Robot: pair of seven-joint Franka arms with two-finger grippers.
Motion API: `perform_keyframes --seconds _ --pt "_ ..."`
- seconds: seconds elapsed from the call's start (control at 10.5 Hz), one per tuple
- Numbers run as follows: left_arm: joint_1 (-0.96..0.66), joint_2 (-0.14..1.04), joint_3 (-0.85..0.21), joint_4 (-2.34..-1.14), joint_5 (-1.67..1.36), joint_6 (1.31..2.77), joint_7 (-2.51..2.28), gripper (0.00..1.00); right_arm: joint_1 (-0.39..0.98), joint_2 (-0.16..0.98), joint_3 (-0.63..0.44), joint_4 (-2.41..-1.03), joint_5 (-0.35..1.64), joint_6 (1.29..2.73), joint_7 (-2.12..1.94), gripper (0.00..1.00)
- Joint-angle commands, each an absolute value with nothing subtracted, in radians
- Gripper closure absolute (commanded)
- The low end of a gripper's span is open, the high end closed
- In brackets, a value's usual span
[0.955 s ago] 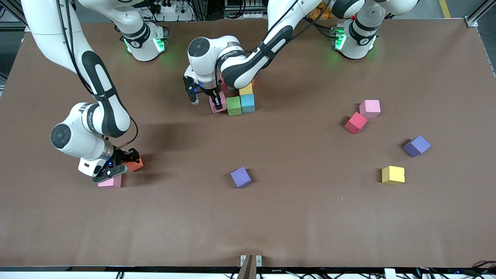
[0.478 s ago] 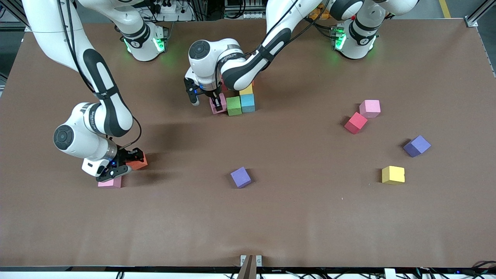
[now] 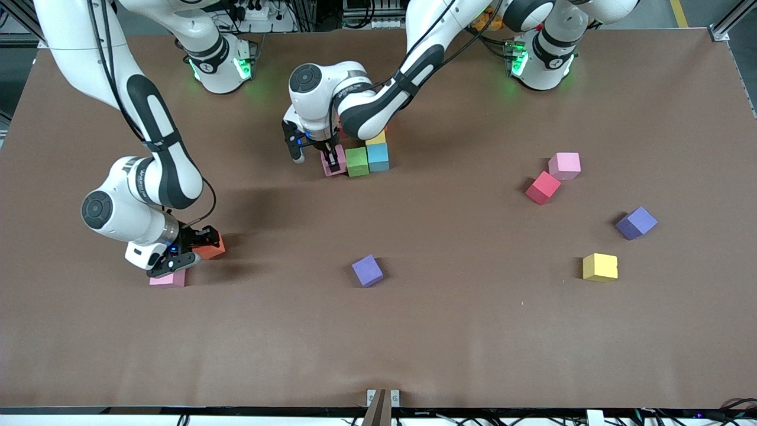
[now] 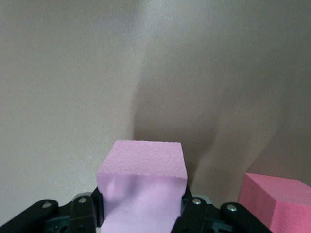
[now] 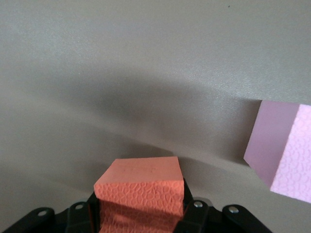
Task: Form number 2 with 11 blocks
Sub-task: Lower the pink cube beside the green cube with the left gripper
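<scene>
on the brown table, nearest the front camera, a pink block lies flat toward the right arm's end. the right hand hangs just above and beside it, clamped on an orange block that is lifted slightly off the table; in the right wrist view the orange block sits pinched between the fingers, with that pink block off to one side.

about level with these, a purple cube sits near the middle of the table, and a yellow block lies toward the left arm's end. at roughly 1 o'clock from the yellow block is a second purple cube. farther up, a red block lies with another pink block just beside it at about 1 o'clock, their corners close.

farther still, near the middle of the table, a cluster stands: a green block and a light blue block side by side and touching, with a second yellow block directly at 12 o'clock of the light blue one. more blocks above this are hidden by the left arm. the left hand is down at the green block's 9 o'clock side, its fingers spread apart around a third pink block, which is held just above the table beside the green one. the left wrist view shows this pink block between the fingers.
</scene>
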State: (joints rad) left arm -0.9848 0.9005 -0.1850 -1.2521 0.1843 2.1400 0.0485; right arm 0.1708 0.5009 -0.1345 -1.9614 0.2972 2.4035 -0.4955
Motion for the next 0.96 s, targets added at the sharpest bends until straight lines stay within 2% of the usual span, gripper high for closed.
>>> perform_keyframes --seconds 0.0,0.86 --pt "-1.008 0.926 -0.156 -1.213 0.156 2.146 0.080 1.00 0.172 0.486 -0.133 -1.968 0.314 2.391 -0.486 0.60" --pt "-1.008 0.934 -0.153 -1.215 0.158 2.164 0.100 1.00 0.170 0.491 -0.133 -1.967 0.316 2.398 -0.486 0.60"
